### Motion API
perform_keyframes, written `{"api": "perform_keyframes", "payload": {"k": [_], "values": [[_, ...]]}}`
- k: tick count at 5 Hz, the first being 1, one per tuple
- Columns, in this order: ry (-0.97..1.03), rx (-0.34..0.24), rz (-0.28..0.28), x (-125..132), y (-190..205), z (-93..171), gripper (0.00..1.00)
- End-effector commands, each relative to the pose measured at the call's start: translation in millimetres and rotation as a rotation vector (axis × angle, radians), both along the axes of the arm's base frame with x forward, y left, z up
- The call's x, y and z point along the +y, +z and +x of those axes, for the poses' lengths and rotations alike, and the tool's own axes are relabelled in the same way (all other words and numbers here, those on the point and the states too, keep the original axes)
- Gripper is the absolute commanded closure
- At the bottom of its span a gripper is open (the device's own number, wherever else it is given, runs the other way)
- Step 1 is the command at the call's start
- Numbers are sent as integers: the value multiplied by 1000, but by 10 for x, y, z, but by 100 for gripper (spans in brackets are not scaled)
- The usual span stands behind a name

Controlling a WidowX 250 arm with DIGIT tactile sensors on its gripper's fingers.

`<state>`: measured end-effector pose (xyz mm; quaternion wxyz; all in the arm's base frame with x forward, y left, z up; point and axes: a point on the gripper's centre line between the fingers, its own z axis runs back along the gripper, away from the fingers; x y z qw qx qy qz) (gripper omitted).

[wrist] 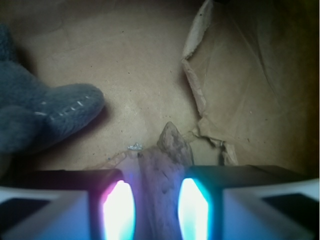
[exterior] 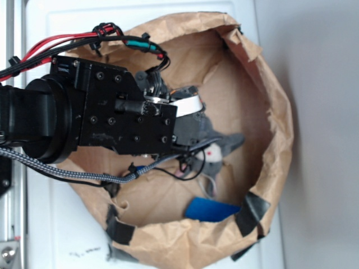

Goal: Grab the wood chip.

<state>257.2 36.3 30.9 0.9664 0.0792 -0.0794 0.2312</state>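
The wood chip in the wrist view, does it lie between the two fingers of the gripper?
Yes, the wood chip runs down between the two lit fingers of the gripper, its ragged tip pointing away from them.

The exterior view is looking almost straight down from above, taking in the whole paper bag (exterior: 275,117) at mid-distance, with the arm reaching in from the left of the frame. The wrist view is sitting low inside the bag, facing down at the paper floor at very close range, with the two fingers (wrist: 119,210) glowing along its bottom edge. Both views are sharing the grey plush toy (exterior: 216,148), which is showing at the left edge of the wrist frame, and the torn brown paper lining.
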Motion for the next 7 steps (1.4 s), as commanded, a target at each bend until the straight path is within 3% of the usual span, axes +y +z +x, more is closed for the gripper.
{"api": "perform_keyframes", "payload": {"k": [1,3,4,6,7], "values": [[13,-76,-22,83,306,68,100],[24,-81,-58,80,474,68,100],[-41,-43,-88,156,375,74,0],[-122,20,-201,349,353,52,0],[-138,31,-221,379,341,49,0]]}}
